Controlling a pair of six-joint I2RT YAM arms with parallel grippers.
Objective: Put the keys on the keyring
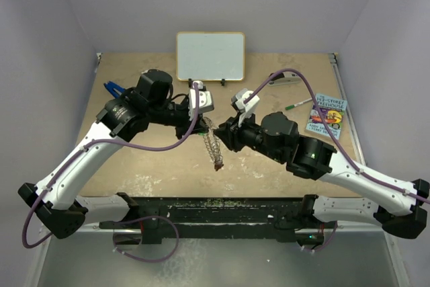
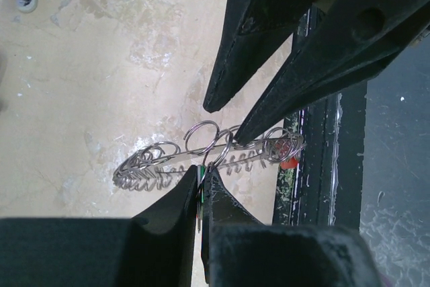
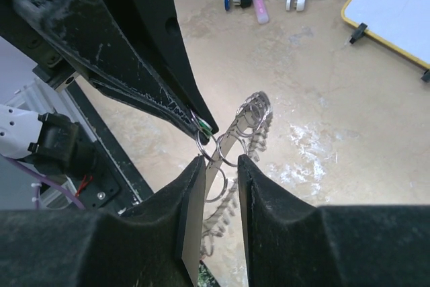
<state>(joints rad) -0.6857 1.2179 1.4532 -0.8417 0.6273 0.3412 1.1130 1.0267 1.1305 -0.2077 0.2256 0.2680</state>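
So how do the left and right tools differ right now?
The left tool is shut, pinching the green key so that only a sliver shows; the right tool has its jaws apart. The left tool sits beside the keyring; the right tool straddles its wire loops, and whether it clamps them I cannot tell. Both are black and meet nearly tip to tip at the keyring.

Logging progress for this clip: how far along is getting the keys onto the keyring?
Partly done: the red key seems to hang at the low end of the keyring. In hand: the left tool pinches the green key against the ring's small loops, while the right tool straddles the raised ring. Remaining: the green key is not clearly threaded on.
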